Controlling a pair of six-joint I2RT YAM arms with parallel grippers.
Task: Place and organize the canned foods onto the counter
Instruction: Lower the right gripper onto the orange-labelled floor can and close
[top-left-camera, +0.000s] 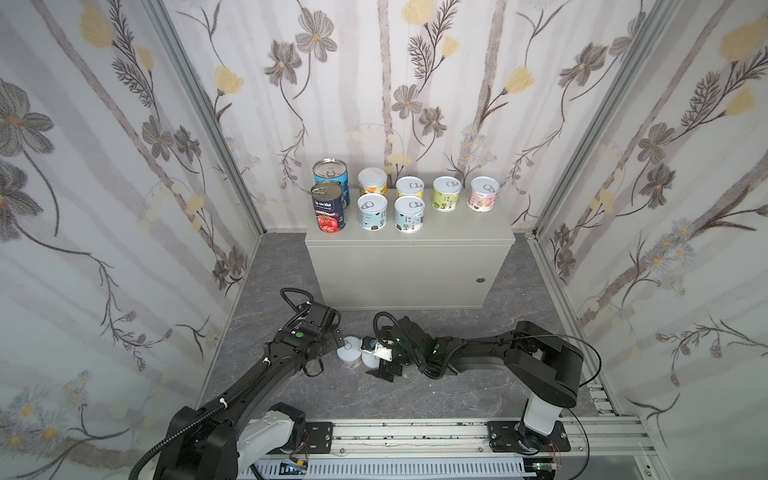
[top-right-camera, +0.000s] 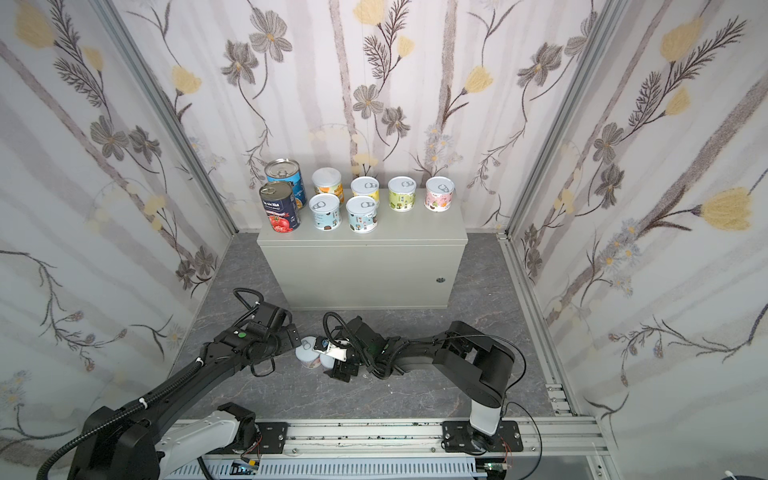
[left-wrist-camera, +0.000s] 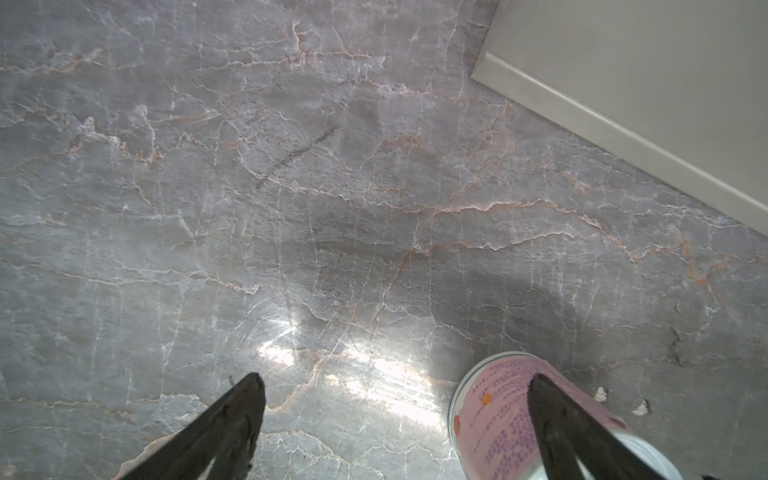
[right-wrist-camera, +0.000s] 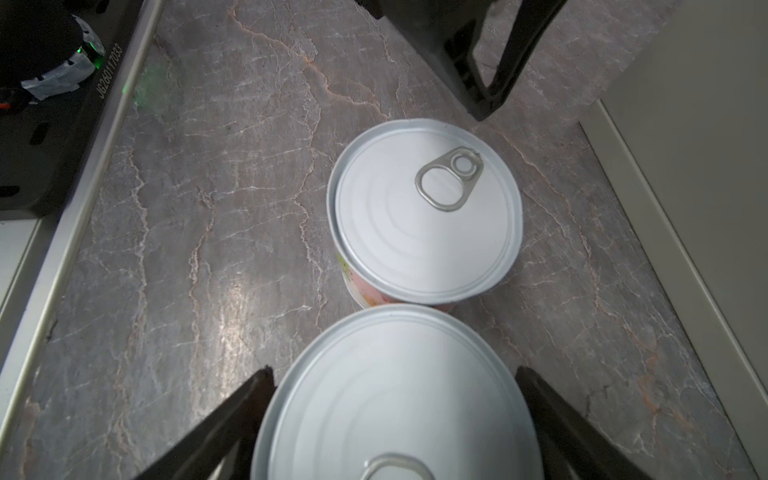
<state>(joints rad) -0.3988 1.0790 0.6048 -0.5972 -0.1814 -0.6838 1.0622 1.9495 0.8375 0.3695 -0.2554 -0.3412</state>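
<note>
Ninth can (right-wrist-camera: 395, 415): on floor (right-wrist-camera: 187, 208), my right end effector (right-wrist-camera: 392, 372) astride, grip unclear; next I clamp, lift to counter (top-left-camera: 457, 227).

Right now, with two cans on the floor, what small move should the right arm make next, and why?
Probably finish closing the right gripper on the can between its fingers. They flank its lid on both sides, though I cannot tell whether they press it yet. The other floor can stands close beside it, so lift only once gripped.
</note>
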